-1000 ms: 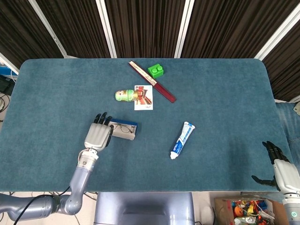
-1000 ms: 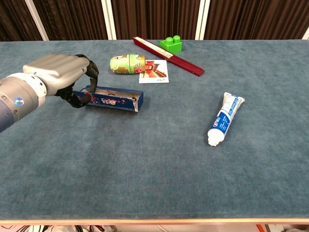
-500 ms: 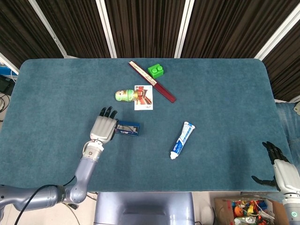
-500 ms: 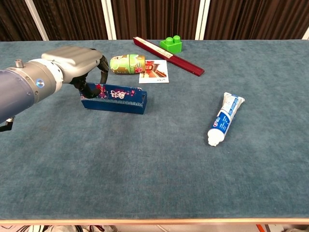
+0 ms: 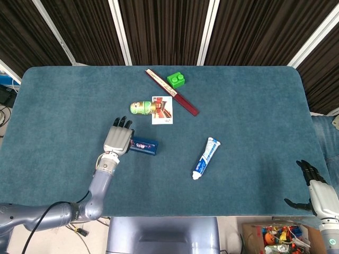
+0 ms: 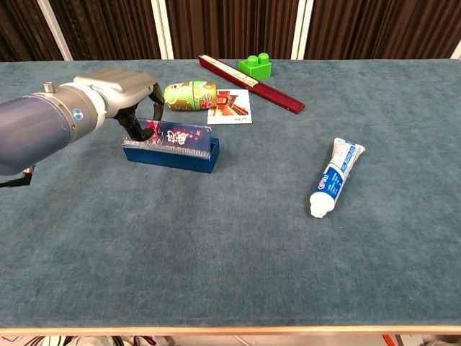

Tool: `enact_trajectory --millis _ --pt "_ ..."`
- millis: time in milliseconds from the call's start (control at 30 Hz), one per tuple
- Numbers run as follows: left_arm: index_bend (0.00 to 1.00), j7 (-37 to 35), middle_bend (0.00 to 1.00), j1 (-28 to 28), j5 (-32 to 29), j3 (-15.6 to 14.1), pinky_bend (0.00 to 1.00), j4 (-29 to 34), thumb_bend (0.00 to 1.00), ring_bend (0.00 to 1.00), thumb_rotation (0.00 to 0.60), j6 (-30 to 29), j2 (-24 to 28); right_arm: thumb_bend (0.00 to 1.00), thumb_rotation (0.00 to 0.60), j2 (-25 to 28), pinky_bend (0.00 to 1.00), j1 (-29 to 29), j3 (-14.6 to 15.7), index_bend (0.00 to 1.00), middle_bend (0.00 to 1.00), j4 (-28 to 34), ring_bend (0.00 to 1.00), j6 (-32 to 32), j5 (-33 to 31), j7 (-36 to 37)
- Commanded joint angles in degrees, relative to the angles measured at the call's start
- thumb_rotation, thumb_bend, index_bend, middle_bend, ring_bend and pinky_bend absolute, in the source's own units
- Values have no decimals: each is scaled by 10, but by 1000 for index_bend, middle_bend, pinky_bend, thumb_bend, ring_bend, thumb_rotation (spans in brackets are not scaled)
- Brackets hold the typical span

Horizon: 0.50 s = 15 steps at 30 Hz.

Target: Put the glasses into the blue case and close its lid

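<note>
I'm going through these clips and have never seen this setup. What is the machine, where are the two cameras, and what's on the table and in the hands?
This is a two-armed robot with finger-bearing hands, steered by a person. Both cameras are its own: the head view looks down on the table, the chest view looks across it from lower down.

On the blue-green table lie a blue case, a toothpaste tube, a green block, a dark red flat stick, a green patterned capsule-shaped toy and a picture card.

The left hand has its fingers on the left end of the case, whose lid stands partly raised. Whether the glasses are inside cannot be seen. The right hand hangs off the table's edge, fingers spread, holding nothing.
</note>
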State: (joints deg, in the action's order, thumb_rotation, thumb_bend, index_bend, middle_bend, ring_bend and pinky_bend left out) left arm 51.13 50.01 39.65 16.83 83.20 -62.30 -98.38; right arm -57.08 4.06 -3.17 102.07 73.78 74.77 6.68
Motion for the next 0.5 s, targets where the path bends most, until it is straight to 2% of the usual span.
enact_trajectory --millis 33,500 --pt "564 -4 159 4 -3 1 85 -6 420 19 600 -1 -3 208 600 0 178 0 0 0 0 0 36 0 0 0" --pt "551 -13 157 21 -20 -3 85 -41 420 19 600 8 -17 207 600 1 178 1 0 0 0 2 36 -3 -5 -3"
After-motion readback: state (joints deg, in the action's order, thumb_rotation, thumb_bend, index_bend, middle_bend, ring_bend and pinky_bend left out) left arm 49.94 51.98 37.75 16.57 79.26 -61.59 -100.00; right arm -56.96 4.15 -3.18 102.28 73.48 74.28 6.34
